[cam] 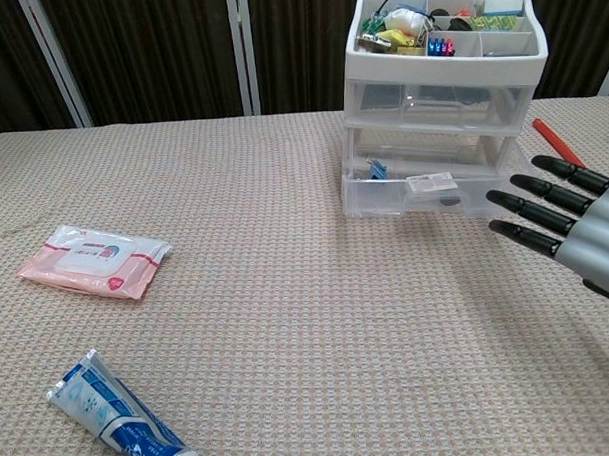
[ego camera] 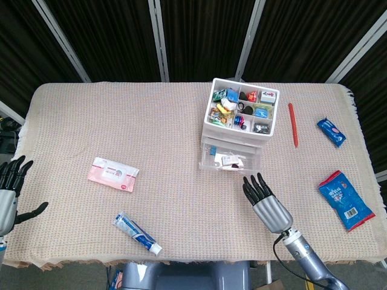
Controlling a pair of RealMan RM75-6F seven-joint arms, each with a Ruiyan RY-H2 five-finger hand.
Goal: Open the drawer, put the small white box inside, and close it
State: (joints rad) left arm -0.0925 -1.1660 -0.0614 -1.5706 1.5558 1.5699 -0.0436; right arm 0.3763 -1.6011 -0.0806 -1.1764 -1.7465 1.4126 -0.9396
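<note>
Now our right hand [ego camera: 266, 199] hovers over the table [ego camera: 169, 199] just in front of the drawer unit [ego camera: 239, 124], palm down, fingers [cam: 529, 208] held straight and slightly apart, pointing toward the unit and gripping nothing; our forearm runs back toward the near right edge of the table. Our left hand [ego camera: 12, 190] sits at the far left edge, well apart from everything else, fingers spread and thumb stuck out sideways, also empty. The bottom drawer [cam: 423, 189] of the unit is pulled out a little, and the small white box [ego camera: 230, 160] lies inside it among a few other small items. We see the top tray [ego camera: 243, 109] of the unit packed with mixed small things. Left of the unit a pink wipes pack [ego camera: 112, 174] lies flat, and nearer us a toothpaste tube [ego camera: 137, 232] lies at a slant. To the right are a red pen [ego camera: 292, 124], a small blue packet [ego camera: 331, 131] and a larger blue snack bag [ego camera: 346, 200].
</note>
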